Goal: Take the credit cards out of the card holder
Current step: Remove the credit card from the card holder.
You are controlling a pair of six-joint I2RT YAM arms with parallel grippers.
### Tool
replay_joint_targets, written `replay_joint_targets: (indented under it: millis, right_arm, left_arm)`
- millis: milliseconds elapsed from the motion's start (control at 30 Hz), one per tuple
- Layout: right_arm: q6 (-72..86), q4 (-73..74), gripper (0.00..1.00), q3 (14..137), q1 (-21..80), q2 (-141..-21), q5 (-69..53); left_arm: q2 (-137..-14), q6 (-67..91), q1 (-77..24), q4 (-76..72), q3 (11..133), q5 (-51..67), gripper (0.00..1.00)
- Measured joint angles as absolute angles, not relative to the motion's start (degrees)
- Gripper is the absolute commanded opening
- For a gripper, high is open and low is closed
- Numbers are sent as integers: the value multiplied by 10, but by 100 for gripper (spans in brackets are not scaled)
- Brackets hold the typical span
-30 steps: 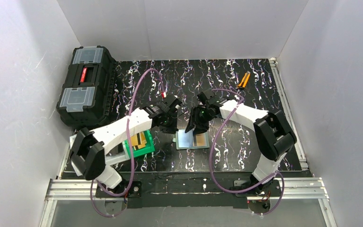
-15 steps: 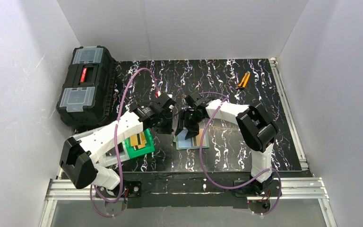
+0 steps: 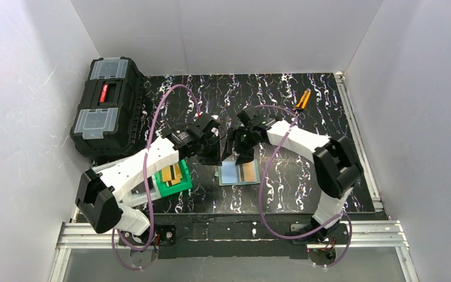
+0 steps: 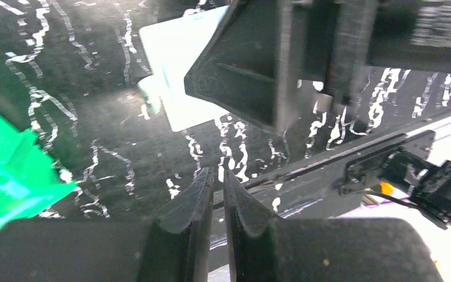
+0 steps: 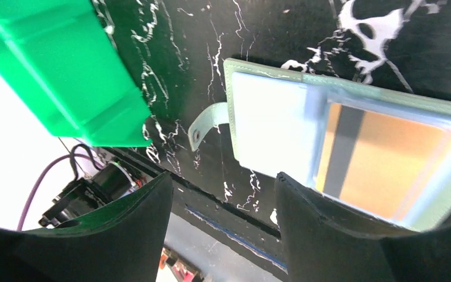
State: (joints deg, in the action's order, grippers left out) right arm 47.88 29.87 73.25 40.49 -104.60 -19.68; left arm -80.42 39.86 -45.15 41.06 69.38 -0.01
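Note:
The card holder (image 3: 229, 173) lies open on the black mat, pale blue inside. An orange credit card (image 3: 248, 173) with a dark stripe sits in its right pocket. In the right wrist view the card holder (image 5: 270, 117) and that card (image 5: 387, 164) lie just past my right gripper (image 5: 223, 182), which is open and empty. My left gripper (image 4: 217, 176) is shut on nothing, hovering beside the holder (image 4: 173, 70). From above, the left gripper (image 3: 218, 157) and right gripper (image 3: 239, 155) hang close together over the holder's far edge. More gold cards (image 3: 174, 174) lie in the green bin (image 3: 165, 189).
A black toolbox (image 3: 107, 106) stands at the far left. An orange-handled tool (image 3: 303, 100) lies at the far right of the mat. The green bin (image 5: 64, 64) sits close to the holder's left side. White walls enclose the table.
My right gripper's jaws have spread wider and it has shifted over the holder's far edge. The left arm has risen a little, its jaws staying together.

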Motion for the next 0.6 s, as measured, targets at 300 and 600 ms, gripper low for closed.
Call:
replay_joint_targets:
  millis: [300, 600]
  right_arm:
    - [452, 314, 60, 630, 337, -924, -135]
    - [420, 332, 27, 589, 339, -938, -97]
  left_arm:
    - [-893, 434, -448, 306, 693, 91, 20]
    - [-998, 453, -424, 201, 674, 149, 18]
